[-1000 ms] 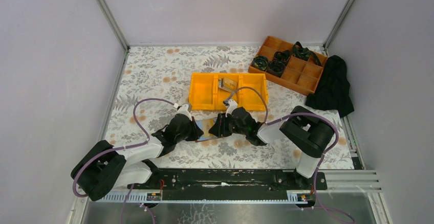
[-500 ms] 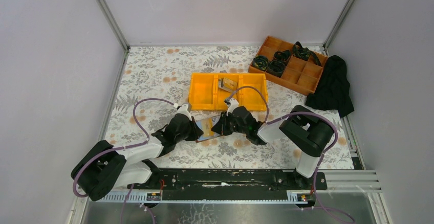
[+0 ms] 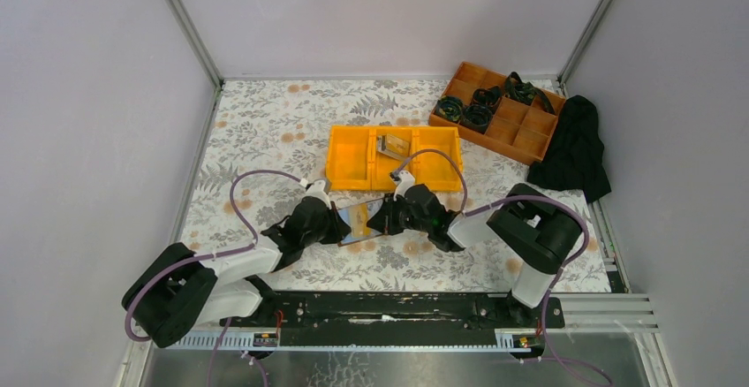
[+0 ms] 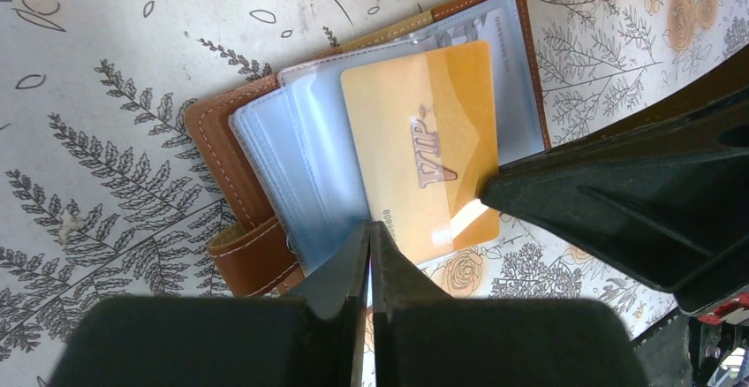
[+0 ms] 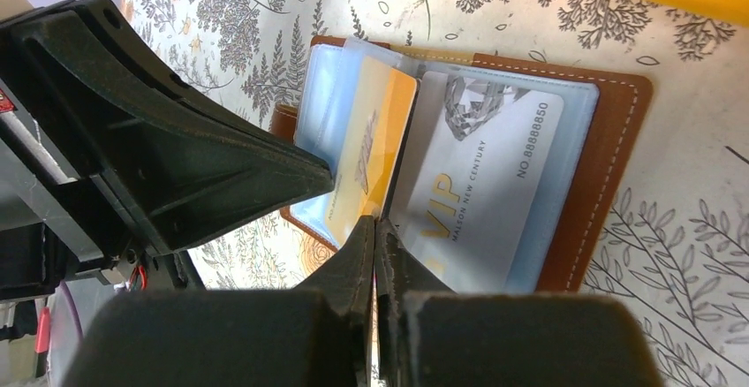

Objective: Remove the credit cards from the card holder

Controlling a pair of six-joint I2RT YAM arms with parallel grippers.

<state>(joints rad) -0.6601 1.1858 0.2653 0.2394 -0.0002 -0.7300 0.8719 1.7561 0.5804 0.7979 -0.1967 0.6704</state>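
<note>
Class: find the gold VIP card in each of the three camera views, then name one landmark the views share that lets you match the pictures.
Top external: the gold VIP card is a small yellow patch just below centre, in front of the orange tray.
Left wrist: the card fills the centre right.
Right wrist: the card is at centre, left of the silver VIP card.
Shared landmark: the brown card holder beneath it.

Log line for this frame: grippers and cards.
left gripper: shut on card holder sleeve edge | right gripper: shut on gold card | gold card: partly out | silver card: in sleeve
</note>
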